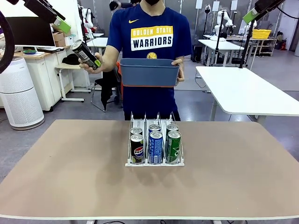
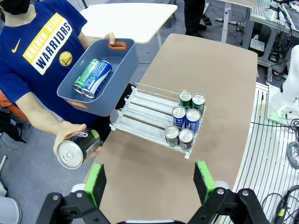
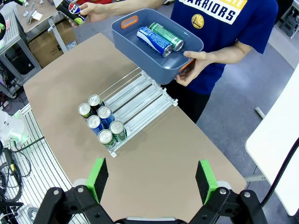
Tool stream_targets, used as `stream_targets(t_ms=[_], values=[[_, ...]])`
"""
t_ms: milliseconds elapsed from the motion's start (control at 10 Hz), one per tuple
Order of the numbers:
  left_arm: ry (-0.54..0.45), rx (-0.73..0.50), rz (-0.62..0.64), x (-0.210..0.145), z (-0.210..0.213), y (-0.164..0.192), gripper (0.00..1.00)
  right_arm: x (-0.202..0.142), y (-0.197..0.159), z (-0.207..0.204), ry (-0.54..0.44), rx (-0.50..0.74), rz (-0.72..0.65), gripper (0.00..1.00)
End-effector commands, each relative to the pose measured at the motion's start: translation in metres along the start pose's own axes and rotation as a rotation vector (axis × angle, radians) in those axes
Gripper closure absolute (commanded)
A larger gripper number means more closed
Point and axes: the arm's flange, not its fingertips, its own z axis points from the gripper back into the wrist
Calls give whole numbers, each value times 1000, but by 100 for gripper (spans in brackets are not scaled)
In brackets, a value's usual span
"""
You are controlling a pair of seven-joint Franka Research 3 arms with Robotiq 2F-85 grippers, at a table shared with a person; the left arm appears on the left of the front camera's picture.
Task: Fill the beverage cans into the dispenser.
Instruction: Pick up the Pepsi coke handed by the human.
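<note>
Table (image 1: 70,177): your dispenser (image 2: 145,111) stands at its middle, lanes running near to far.
Dispenser: clear three-lane rack, whitish base; the far half of each lane is bare.
Bin (image 1: 148,74): blue-grey, held beyond the far edge, the person's hand (image 1: 178,65) at its right end.
Racked cans: six upright at the near end, two per lane; black (image 1: 137,148) left, blue (image 1: 155,147) middle, green (image 1: 174,146) right.
Bin cans: one green (image 2: 86,74), one blue (image 2: 99,77), lying side by side.
Held can (image 1: 85,54): black, tilted in the person's other hand (image 2: 70,135), far left.
Left gripper (image 2: 150,169): high on the left, jaws spread, empty.
Right gripper (image 3: 151,164): high on the right, likewise released.
</note>
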Motion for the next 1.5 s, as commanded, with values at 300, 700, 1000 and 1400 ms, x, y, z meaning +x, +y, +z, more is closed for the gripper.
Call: stream_targets(t_ms=[300, 700, 1000, 1400], values=[[6, 5, -3, -1, 1, 0, 0, -1, 1, -1, 6, 6, 2, 0], [6, 5, -3, -1, 1, 0, 0, -1, 1, -1, 6, 6, 2, 0], [6, 5, -3, -1, 1, 0, 0, -1, 1, -1, 6, 6, 2, 0], [6, 5, -3, -1, 1, 0, 0, -1, 1, -1, 6, 6, 2, 0]])
